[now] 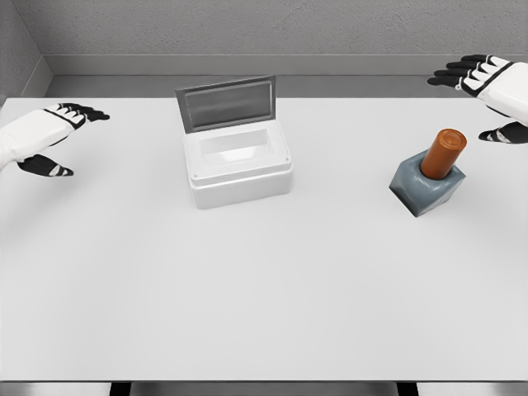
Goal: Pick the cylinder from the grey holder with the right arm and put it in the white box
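An orange-brown cylinder (443, 153) stands tilted in a blue-grey holder (425, 189) at the right of the white table. The white box (238, 164) sits left of centre, its grey lid raised behind it. My right hand (487, 97) hovers above and to the right of the cylinder, at the frame's right edge, fingers spread and holding nothing. My left hand (66, 136) floats over the table's left side, fingers spread, well away from the box.
The white table (247, 289) fills most of the view, with its front edge near the bottom. A grey wall runs along the back.
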